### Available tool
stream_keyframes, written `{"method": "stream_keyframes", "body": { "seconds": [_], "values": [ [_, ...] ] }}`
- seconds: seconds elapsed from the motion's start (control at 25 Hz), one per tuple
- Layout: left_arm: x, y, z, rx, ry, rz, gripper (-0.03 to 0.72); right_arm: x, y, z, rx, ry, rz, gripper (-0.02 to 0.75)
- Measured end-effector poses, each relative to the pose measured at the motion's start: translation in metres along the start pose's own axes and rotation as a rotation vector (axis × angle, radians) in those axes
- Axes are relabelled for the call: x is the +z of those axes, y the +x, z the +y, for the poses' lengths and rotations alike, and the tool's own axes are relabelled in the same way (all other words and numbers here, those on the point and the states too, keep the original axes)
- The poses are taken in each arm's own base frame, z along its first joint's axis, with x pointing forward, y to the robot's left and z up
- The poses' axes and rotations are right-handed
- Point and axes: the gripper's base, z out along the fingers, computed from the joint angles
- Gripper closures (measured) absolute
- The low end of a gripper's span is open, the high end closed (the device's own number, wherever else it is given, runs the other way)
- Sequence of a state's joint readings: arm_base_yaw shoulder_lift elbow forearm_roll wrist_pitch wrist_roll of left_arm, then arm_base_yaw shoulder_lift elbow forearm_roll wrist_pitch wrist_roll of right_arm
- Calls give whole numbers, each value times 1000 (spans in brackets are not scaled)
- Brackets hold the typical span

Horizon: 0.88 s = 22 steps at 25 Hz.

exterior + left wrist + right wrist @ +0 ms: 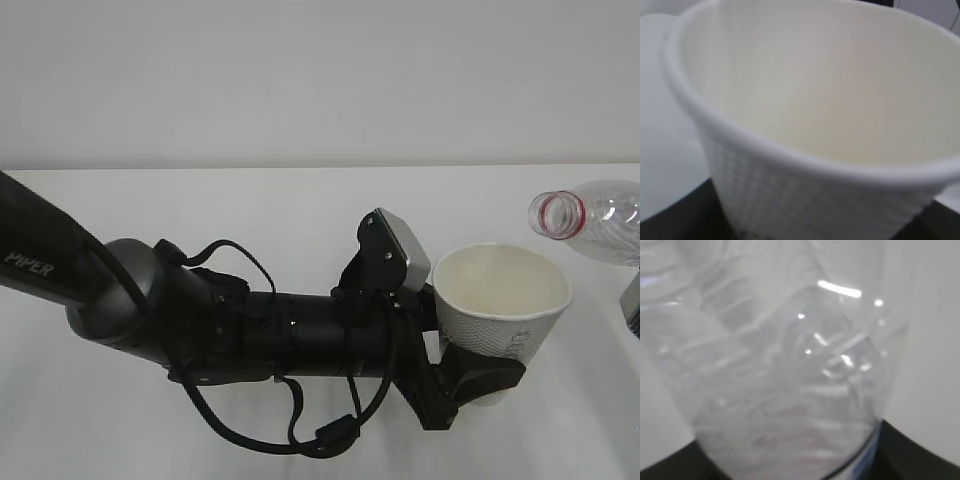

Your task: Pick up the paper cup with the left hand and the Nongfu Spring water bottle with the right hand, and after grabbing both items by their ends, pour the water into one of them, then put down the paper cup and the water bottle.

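My left gripper [482, 368], at the end of the black PIPER arm [300, 345], is shut on the lower part of the white paper cup [500, 300]. The cup is upright, lifted, and its inside looks empty. In the left wrist view the paper cup [815, 100] fills the frame, with a dark finger [665, 220] at the bottom corner. The clear Nongfu Spring water bottle [600, 215] lies tipped at the upper right. Its red-ringed open mouth points left, above and right of the cup's rim. The right wrist view shows the bottle [785, 380] held between black fingers [920, 450]. I see no water stream.
A white table [200, 200] runs to a plain white wall behind. A grey part [632, 300] shows at the right edge below the bottle. Black cables [260, 430] hang under the left arm.
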<state>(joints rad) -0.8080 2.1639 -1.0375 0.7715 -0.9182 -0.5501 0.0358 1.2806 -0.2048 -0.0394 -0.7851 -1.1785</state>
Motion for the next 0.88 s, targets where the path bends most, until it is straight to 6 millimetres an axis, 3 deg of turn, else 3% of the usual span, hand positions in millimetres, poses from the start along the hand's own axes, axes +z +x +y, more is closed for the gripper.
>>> {"method": "stream_keyframes", "body": {
  "seconds": [0.88],
  "values": [
    [0, 0, -1, 0, 1, 0, 154, 0, -1, -2, -85, 23, -8, 332]
  ]
}}
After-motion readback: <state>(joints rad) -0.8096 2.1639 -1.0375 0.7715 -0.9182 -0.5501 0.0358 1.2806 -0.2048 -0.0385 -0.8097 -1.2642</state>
